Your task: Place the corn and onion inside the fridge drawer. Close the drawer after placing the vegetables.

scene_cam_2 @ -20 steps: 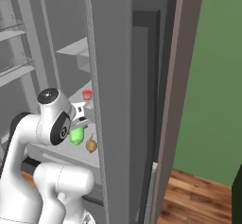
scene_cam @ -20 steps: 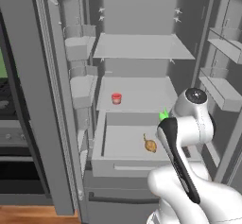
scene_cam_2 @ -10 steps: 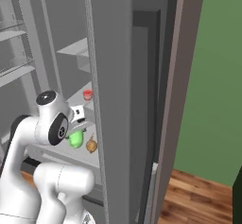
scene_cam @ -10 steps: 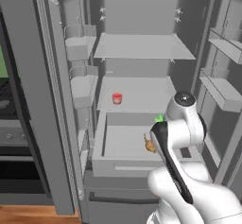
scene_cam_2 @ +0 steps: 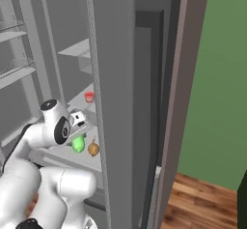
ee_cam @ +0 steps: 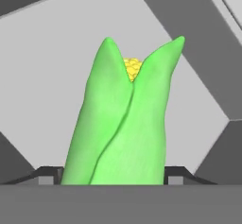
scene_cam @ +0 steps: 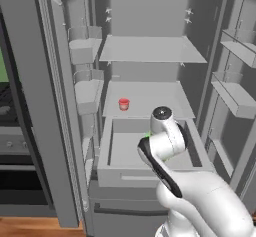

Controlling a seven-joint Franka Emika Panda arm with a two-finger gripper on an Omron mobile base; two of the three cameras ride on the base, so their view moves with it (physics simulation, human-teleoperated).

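Observation:
The corn (ee_cam: 124, 128), a green husk with yellow kernels at its tip, stands between my gripper's (ee_cam: 112, 176) finger tips, and the gripper is shut on it. In the right base view the corn (scene_cam_2: 78, 143) hangs under the hand, just left of the orange-brown onion (scene_cam_2: 93, 149), which lies in the fridge drawer. The fridge drawer (scene_cam: 125, 173) is pulled out, and my arm reaches down over its middle. A sliver of the corn (scene_cam: 148, 135) peeks out beside the wrist. The drawer floor (ee_cam: 52, 76) lies behind the corn.
A small red cup (scene_cam: 123, 103) stands on the shelf above the drawer, also the red cup (scene_cam_2: 89, 96). Door bins (scene_cam: 87, 88) line the open left door. The right door's edge (scene_cam_2: 116, 126) stands close beside the arm. An oven front (scene_cam: 15, 146) is at far left.
The arm has swung left and lower over the drawer, carrying the corn down beside the onion. The arm now covers the onion in the left base view.

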